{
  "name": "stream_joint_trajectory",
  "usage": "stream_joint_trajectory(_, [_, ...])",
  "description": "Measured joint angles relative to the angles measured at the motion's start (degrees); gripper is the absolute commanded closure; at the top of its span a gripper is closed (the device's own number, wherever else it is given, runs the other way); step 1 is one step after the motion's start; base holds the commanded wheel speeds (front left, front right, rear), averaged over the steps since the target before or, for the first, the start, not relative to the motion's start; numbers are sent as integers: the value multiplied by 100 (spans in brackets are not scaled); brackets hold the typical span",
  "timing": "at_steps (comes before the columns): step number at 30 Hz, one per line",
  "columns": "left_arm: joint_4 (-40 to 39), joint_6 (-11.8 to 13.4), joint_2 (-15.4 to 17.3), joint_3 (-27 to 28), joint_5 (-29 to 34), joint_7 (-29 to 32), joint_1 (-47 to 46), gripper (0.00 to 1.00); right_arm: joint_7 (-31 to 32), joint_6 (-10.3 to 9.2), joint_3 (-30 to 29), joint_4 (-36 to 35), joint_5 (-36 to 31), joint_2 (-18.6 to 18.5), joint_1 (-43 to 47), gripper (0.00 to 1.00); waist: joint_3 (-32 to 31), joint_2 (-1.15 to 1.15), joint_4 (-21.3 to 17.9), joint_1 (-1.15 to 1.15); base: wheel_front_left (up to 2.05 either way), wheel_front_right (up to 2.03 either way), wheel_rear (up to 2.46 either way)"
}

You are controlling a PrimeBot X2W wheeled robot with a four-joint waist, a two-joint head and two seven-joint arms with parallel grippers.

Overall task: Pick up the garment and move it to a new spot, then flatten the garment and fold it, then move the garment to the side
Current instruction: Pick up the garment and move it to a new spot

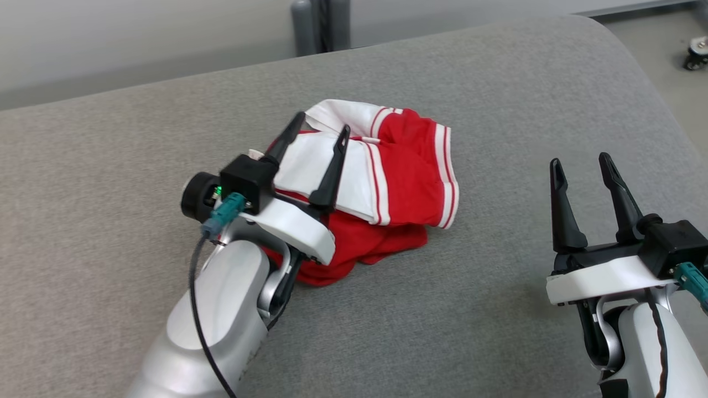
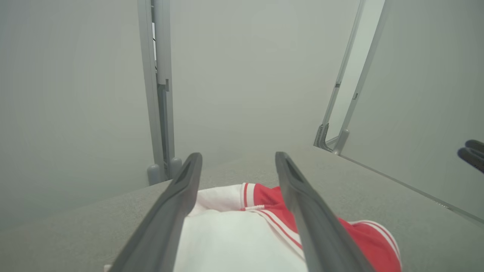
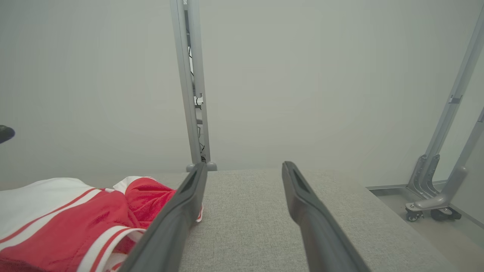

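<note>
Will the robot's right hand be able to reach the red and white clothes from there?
Probably yes. The right gripper is open, and bare grey cushion lies between it and the near edge of the clothes. The left gripper hangs open over their other side, out of the way.

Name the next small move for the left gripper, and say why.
Probably draw the open left gripper back off the garment, to the left and toward the robot: the garment lies bunched on the grey cushion, both grippers open, the right gripper apart beside it.
</note>
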Motion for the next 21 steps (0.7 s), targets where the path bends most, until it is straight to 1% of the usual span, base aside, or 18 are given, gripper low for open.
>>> stream_joint_trajectory(4, [-512,48,54,466,77,-8,167,0,0,0,-8,13,-45,0,10,0,-113,0,237,0,0,0,0])
stream_joint_trajectory(5, [-512,48,54,466,77,-8,167,0,0,0,-8,13,-45,0,10,0,-113,0,237,0,0,0,0])
stream_joint_trajectory(6, [-782,79,123,726,143,-8,355,0,0,0,7,13,-65,2,23,0,-183,0,358,0,0,0,0])
stream_joint_trajectory(9, [-1183,126,267,1136,276,-10,692,0,0,0,45,13,-103,3,97,0,-292,0,533,0,0,0,0])
stream_joint_trajectory(10, [-1298,133,311,1265,310,-11,840,0,0,0,54,13,-109,1,123,0,-325,0,589,0,0,0,0])
stream_joint_trajectory(11, [-1298,133,311,1265,310,-11,840,0,0,0,54,13,-109,1,123,0,-325,0,589,0,0,0,0])
stream_joint_trajectory(13, [-1500,131,367,1496,363,-11,1188,0,0,0,88,16,-127,2,141,0,-397,0,694,0,0,0,0])
stream_joint_trajectory(17, [-1745,40,386,1860,464,-11,1873,0,0,0,125,37,-157,0,249,0,-514,0,876,0,0,0,0])
stream_joint_trajectory(21, [-1835,-115,347,2105,547,-11,2384,0,0,0,137,48,-159,1,251,0,-597,0,989,0,0,0,0])
